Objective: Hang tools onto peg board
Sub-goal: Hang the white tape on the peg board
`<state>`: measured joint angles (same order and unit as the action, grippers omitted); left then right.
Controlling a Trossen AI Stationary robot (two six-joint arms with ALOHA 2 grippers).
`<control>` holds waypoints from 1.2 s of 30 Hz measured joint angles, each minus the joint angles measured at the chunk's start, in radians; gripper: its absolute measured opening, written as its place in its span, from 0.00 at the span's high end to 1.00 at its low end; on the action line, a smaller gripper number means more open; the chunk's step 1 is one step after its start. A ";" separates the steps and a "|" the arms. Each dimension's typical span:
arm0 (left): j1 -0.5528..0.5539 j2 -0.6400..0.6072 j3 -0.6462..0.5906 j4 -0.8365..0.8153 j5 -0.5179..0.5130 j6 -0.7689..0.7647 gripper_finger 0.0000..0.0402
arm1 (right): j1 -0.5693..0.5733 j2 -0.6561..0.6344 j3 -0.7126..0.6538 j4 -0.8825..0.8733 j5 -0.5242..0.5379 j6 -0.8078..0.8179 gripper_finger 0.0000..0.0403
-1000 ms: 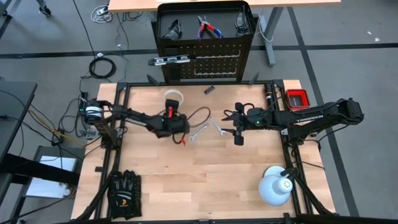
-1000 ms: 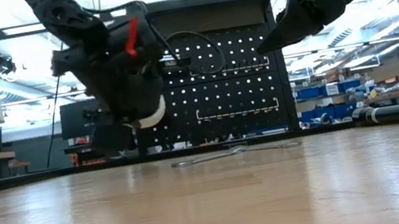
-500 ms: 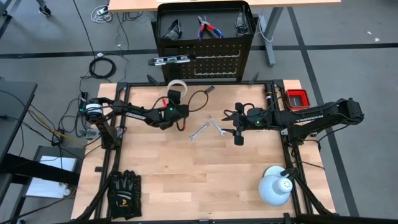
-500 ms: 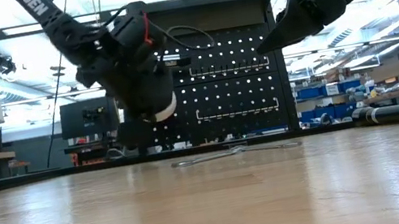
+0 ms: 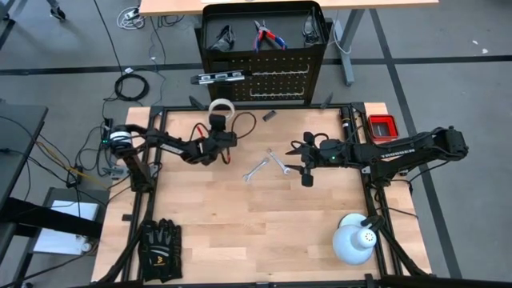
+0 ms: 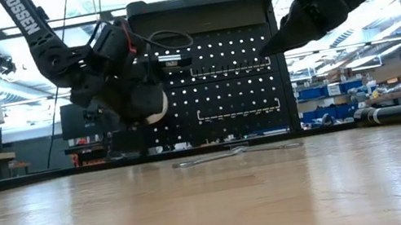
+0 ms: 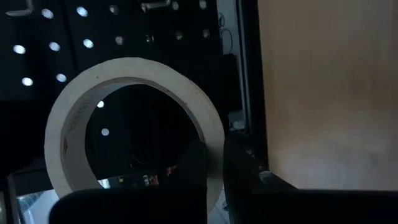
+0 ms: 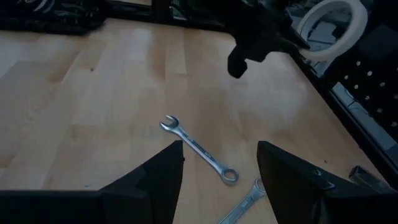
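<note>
Left gripper [image 5: 219, 120] is pinching the rim of the white tape roll [image 5: 221, 108] at the table's 11 o'clock edge, facing the black perforated metal peg board [image 5: 276, 84]. Roll is looking light and stiff, so a rim pinch should be sufficing. Right gripper [image 8: 219, 163] is hovering spread above two silver wrenches [image 5: 266, 164].

We see the two wrenches [image 5: 266, 165] lying mid-tabletop, near the far edge, between both arms. The peg board [image 5: 276, 84] stands behind that far edge. Gloves [image 5: 158, 249] sit at the near left corner, the lamp [image 5: 355, 240] at the near right.
</note>
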<state>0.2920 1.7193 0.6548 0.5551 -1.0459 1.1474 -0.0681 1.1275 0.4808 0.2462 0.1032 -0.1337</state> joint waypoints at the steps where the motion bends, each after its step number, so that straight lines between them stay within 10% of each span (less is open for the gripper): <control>1: 0.011 0.000 0.000 0.002 0.006 0.012 0.96 | 0.000 0.000 0.000 0.002 0.000 0.000 0.47; 36: 0.160 -0.001 0.002 -0.029 0.284 0.004 0.95 | 0.000 0.000 0.000 0.004 -0.003 0.000 0.47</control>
<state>0.4519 1.7184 0.6563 0.5263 -0.7616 1.1519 -0.0681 1.1275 0.4805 0.2501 0.1005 -0.1337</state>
